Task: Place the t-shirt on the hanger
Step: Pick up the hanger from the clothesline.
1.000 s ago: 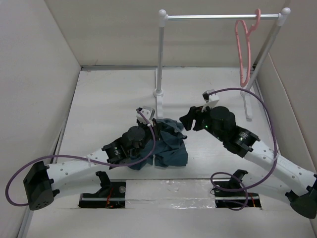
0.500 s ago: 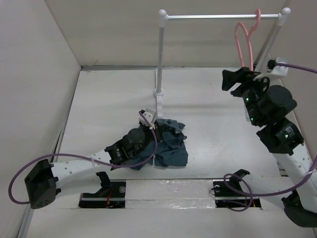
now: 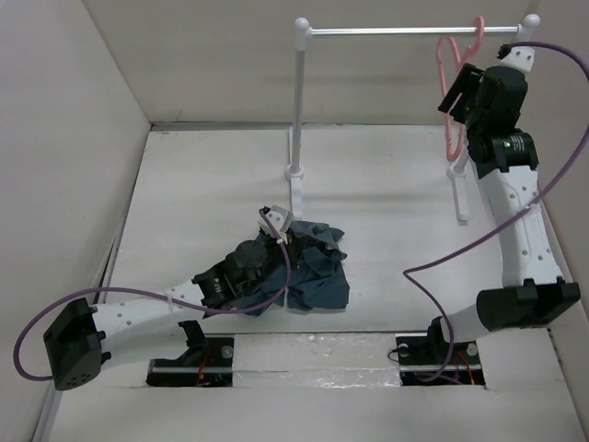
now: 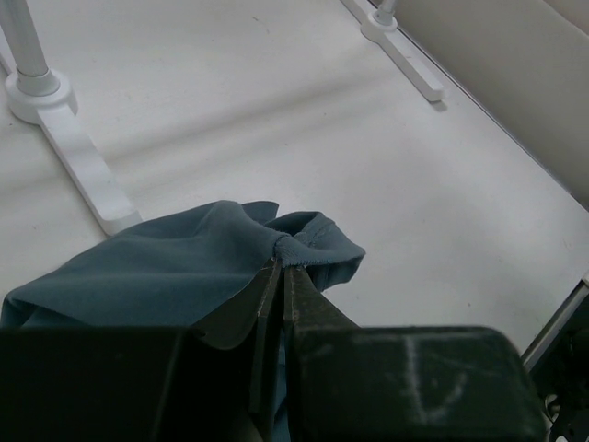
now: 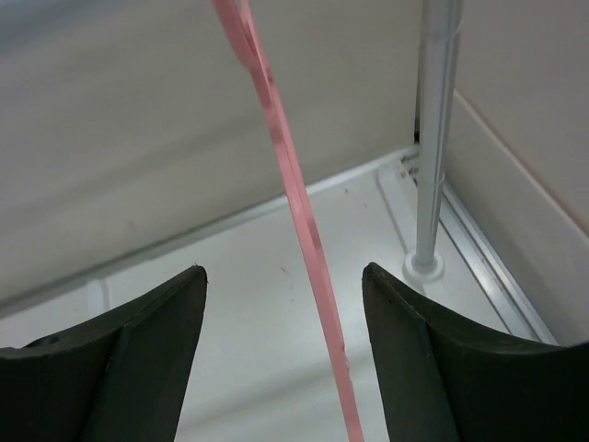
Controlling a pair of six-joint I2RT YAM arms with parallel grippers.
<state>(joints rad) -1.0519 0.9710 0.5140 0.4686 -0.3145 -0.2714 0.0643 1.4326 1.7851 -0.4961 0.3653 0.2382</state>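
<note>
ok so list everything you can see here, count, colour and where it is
soft dark teal-blue cloth t-shirt: one, teal-blue, crumpled on the table in front of the left arm
thin salmon-pink plastic hanger: one, pink, hooked on the rack's bar near its right end
white-posted rack with a silver bar: one, white and silver, at the back of the table
flat white table: one, white, under everything
plain side walls: three, off-white, left, back and right
purple cables: two, purple, one along each arm
left hand: one, black, shut on an edge of the t-shirt
right hand: one, black, raised, open, a finger on either side of the hanger, not touching
</note>
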